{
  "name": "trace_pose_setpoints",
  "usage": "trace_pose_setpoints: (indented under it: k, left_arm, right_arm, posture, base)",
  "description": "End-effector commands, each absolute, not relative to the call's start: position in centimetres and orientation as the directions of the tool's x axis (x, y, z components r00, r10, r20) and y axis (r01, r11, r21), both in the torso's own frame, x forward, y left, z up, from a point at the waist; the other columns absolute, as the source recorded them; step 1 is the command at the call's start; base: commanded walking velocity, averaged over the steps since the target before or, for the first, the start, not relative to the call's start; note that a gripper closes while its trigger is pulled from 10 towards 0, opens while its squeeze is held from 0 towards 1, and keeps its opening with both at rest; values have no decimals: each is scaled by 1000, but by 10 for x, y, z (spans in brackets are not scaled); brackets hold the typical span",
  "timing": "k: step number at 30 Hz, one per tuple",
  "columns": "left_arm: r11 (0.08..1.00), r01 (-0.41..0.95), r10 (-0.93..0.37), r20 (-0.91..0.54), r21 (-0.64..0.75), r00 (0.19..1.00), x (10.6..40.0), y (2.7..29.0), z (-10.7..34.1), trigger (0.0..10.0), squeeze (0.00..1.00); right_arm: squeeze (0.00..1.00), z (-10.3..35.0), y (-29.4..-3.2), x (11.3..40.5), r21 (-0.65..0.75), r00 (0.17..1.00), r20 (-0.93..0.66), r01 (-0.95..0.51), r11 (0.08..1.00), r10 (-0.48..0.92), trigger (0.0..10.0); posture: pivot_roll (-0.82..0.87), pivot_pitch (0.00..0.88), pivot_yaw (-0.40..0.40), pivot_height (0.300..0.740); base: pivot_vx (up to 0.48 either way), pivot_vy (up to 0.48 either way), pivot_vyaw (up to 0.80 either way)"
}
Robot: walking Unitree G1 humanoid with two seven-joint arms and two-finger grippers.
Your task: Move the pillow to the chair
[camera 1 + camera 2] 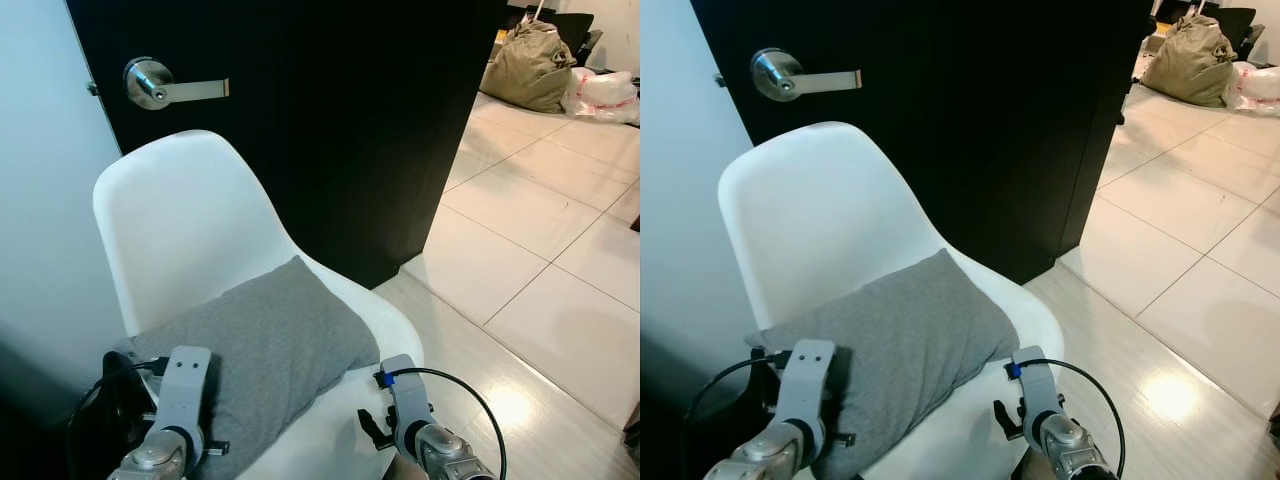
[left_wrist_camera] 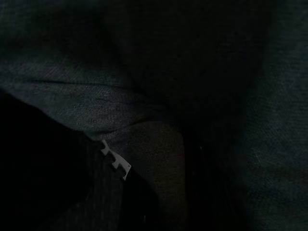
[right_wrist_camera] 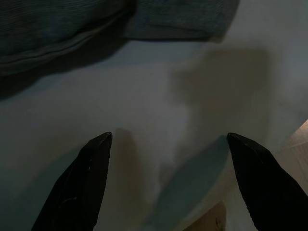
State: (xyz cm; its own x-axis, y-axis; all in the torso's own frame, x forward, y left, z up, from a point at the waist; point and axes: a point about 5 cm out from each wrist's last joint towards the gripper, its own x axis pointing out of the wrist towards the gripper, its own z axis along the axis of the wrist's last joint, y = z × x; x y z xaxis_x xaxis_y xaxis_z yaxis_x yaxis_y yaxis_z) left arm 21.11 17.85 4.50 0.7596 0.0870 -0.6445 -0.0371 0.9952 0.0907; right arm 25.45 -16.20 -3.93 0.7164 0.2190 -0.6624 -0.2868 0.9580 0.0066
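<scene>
One grey pillow (image 1: 262,345) lies on the seat of one white chair (image 1: 190,215) in the lower centre. Behind stands a black door (image 1: 340,120) with one silver handle (image 1: 160,85); sacks (image 1: 530,65) sit upper right on tiled floor (image 1: 540,260). Right gripper (image 3: 168,144) hovers over the seat, fingers apart; left gripper's jaws, pressed into dark fabric, cannot be told.

A home interior is indicated by a black door (image 1: 330,110) with a lever handle (image 1: 165,88), glossy floor tiles (image 1: 540,230), and filled bags (image 1: 530,62) left beyond the doorway.
</scene>
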Motion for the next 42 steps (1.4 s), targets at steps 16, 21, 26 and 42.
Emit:
trace_pose_setpoints:
  k: [16,21,26,42]
  left_arm:
    - [991,-86,135,-704,105,697,201,188,25,10000,451]
    - [994,-71,109,-713,83,693,199,187,24,10000,0]
    - [991,49,57,-737,121,673,197,193,30,10000,0]
    - [849,491,-179,-767,196,617,190,215,92,10000,0]
  right_arm:
    - [0,-55,-166,234,33,620,-749,-316,948,232,10000]
    - [0,-58,-166,230,42,602,-761,-325,945,241,10000]
    - [0,-60,-166,225,65,570,-777,-349,935,267,10000]
    - [0,-63,-165,220,102,533,-788,-379,920,307,10000]
  posture:
    - [59,61,-56,592]
    - [59,66,-60,592]
    - [60,67,-64,592]
    - [73,58,-72,592]
  base:
    - [0,0,0]
    - [0,0,0]
    - [0,0,0]
    - [0,0,0]
